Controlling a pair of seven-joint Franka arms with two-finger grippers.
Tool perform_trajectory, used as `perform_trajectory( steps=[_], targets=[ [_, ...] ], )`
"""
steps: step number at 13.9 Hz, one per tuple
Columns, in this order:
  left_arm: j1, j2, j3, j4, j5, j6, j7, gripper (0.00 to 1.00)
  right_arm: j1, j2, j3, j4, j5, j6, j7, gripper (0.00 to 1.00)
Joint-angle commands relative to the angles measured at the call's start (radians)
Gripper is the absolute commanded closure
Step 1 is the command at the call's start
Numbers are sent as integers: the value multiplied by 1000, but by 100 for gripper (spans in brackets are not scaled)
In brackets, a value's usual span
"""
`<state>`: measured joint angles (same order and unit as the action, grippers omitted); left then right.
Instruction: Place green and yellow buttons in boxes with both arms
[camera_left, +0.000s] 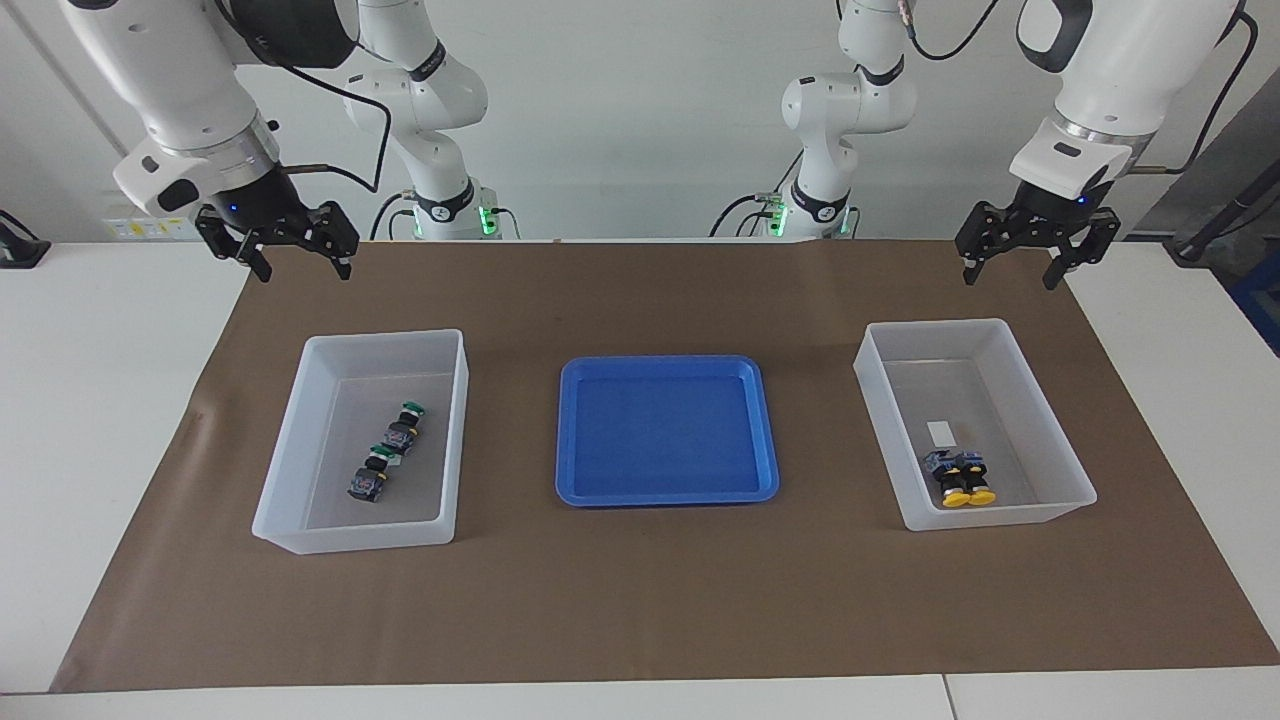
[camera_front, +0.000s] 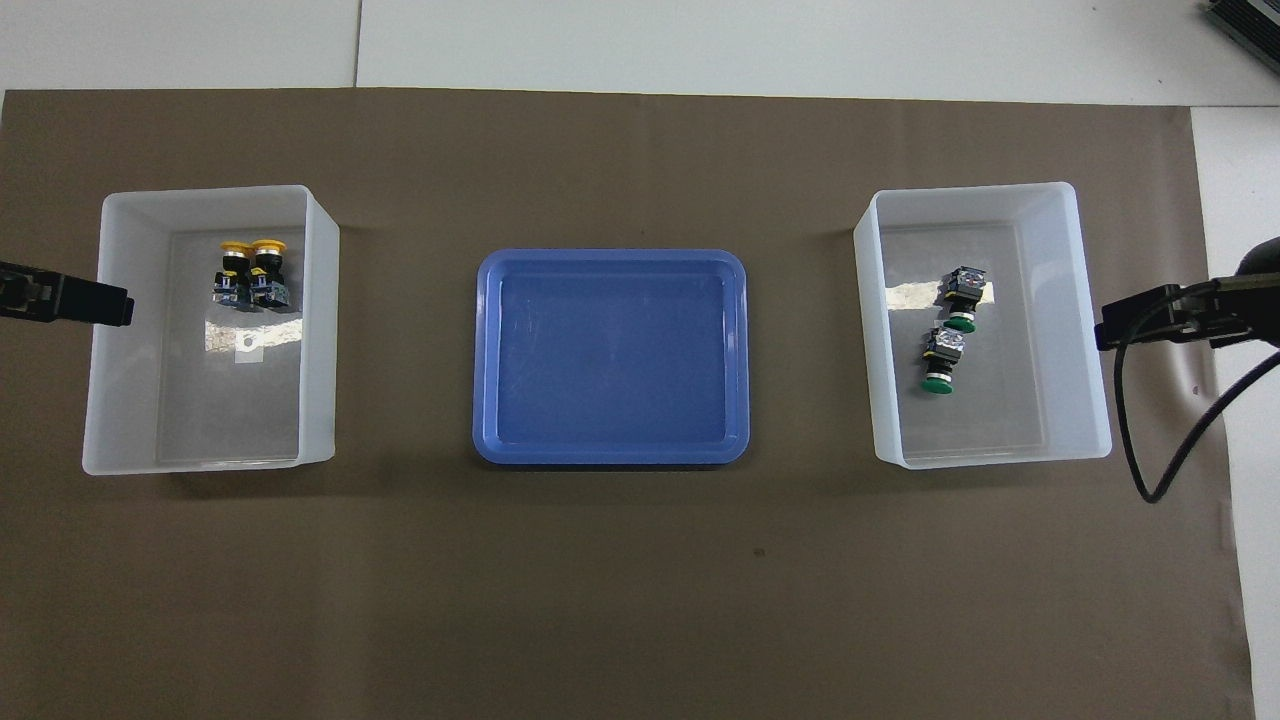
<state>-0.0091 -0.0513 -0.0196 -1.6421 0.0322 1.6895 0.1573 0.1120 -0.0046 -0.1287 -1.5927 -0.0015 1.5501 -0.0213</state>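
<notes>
Both grippers hang spread and empty over the brown mat. Below the left gripper (camera_left: 1036, 262), two yellow buttons (camera_left: 960, 478) lie in one box (camera_left: 1040, 420); below the right gripper (camera_left: 279, 250), two green buttons (camera_left: 388, 450) lie in the other box (camera_left: 300, 440). The overhead view shows only the grippers' tips.

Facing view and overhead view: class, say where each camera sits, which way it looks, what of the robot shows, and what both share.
Facing view: high across the table, looking at the robots; both arms show, left tool and right tool open, raised.
Overhead view: high above the robots' end, looking steeply down; only tool tips at the edges.
Shared: blue tray, green buttons, yellow buttons, both boxes, sides swapped.
</notes>
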Motion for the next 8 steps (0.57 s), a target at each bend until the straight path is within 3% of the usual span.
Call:
perform_trajectory(
  steps=[1,8],
  targets=[
    [49,-28,-5,-33,-34,-1,19,0,-5,-6,4,-3,6,-4,12,0],
    [40,-22,-6,-22,-50,-5,36,0,-5,-5,6,-3,6,-4,12,0]
  ],
)
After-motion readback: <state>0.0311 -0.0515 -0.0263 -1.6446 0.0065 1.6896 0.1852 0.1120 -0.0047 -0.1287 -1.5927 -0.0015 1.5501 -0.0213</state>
